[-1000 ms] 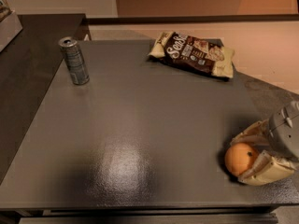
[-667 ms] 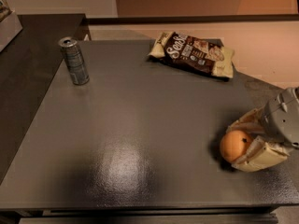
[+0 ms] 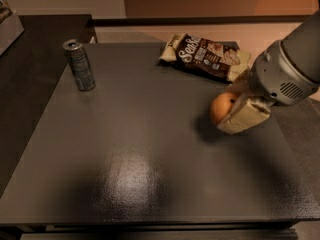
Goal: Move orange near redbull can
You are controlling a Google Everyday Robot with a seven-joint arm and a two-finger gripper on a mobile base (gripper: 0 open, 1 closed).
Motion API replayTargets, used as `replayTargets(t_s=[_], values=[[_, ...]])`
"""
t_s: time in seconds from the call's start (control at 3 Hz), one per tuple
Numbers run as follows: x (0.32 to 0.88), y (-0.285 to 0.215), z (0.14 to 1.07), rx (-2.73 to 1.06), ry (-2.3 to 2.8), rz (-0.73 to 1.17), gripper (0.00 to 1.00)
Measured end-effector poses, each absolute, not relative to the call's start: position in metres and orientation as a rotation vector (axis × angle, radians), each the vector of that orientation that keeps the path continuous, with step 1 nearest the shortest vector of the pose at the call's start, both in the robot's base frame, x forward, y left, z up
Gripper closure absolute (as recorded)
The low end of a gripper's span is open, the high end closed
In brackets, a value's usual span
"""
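The orange is round with a dark stem dot and sits between the cream fingers of my gripper at the right of the dark table, lifted a little above it with a shadow beneath. The gripper is shut on the orange, and the grey arm reaches in from the right edge. The redbull can, slim and silvery-grey with a shiny top, stands upright at the far left of the table, well apart from the orange.
A dark-and-cream snack bag lies flat at the table's far edge, just behind the gripper. The dark table has a lower dark counter to its left. A pale floor strip runs behind.
The gripper with the orange has risen from the near right corner and moved away from me and leftward, toward the snack bag. The can and bag have not moved.
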State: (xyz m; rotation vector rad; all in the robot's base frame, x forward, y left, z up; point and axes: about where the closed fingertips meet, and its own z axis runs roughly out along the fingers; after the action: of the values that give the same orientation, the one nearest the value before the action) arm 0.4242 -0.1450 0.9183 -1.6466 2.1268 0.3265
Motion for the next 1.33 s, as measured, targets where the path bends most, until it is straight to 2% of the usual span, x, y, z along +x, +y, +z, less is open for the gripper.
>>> replayTargets(t_s=[0.67, 1.33], values=[[0.486, -0.067, 0.931, -1.547, 2.201, 0.369, 1.00], [0.517, 0.013, 0.910, -1.491, 2.224, 0.418, 1.00]])
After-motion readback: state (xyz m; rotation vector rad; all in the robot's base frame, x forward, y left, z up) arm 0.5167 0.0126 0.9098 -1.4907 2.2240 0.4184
